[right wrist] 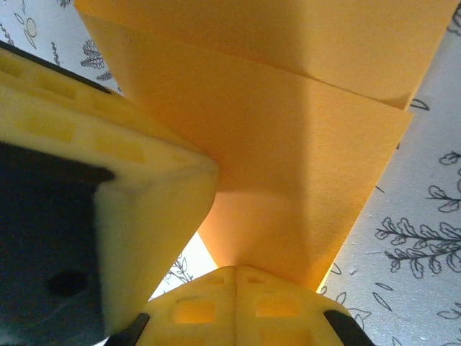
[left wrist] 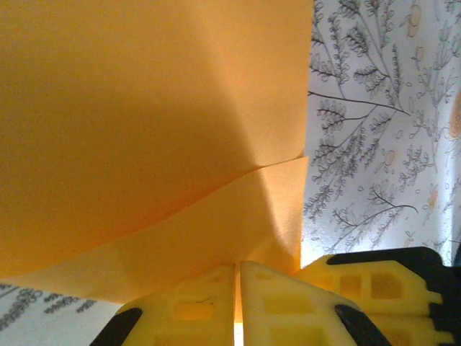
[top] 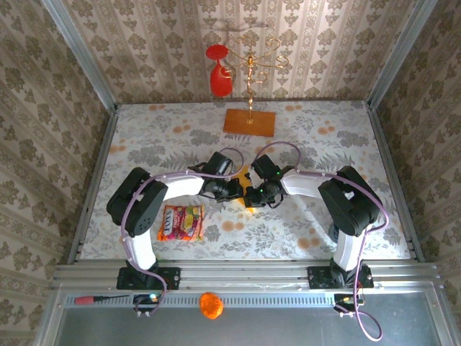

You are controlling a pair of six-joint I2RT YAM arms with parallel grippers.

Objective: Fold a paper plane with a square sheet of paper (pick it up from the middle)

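The yellow-orange sheet of paper (left wrist: 144, 122) lies on the floral table between both grippers at the table's middle, and small bits of it (top: 244, 174) peek out between them. It is folded: overlapping layers and a crease (right wrist: 288, 115) show, but its overall outline is hidden. My left gripper (left wrist: 238, 288) is shut on the paper's lower edge. My right gripper (right wrist: 237, 277) is shut on the paper too, pinching a folded tip. The two grippers nearly touch: left gripper (top: 233, 189), right gripper (top: 256, 194). The other arm's yellow finger (right wrist: 108, 180) crowds in beside the paper.
A colourful snack packet (top: 181, 222) lies at the front left. A brownish-orange board with a gold stand (top: 249, 121) sits at the back, with a red glass (top: 218, 72) hanging from it. An orange ball (top: 210, 305) and a red-handled tool (top: 94, 299) lie on the near ledge.
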